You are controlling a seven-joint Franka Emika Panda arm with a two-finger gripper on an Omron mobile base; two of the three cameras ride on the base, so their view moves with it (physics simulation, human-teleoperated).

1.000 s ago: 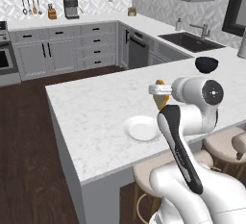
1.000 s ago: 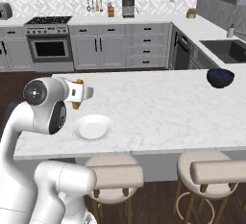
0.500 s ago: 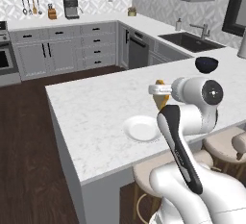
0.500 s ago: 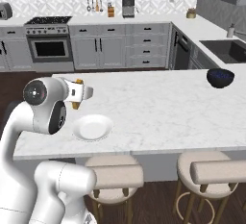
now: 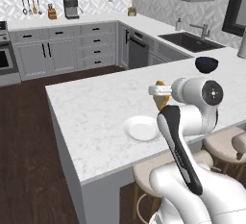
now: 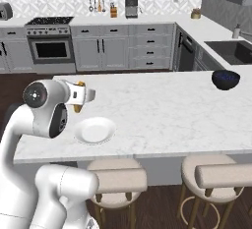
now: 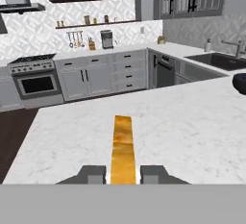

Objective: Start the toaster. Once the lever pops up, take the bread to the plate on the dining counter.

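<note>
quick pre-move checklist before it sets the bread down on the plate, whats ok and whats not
1. Bread held between the gripper fingertips: ok, the slice stands on edge between them in the hand view.
2. Plate bare and ready: ok, nothing lies on it.
3. Plate sits on the dining counter, back from the edge: ok.
4. Bread over the plate: not ok, it hangs high up on the robot's side of the plate.
5. Bread flat for placing: not ok, it is held on edge.
6. Black bowl out of the way: ok, far along the counter.
</note>
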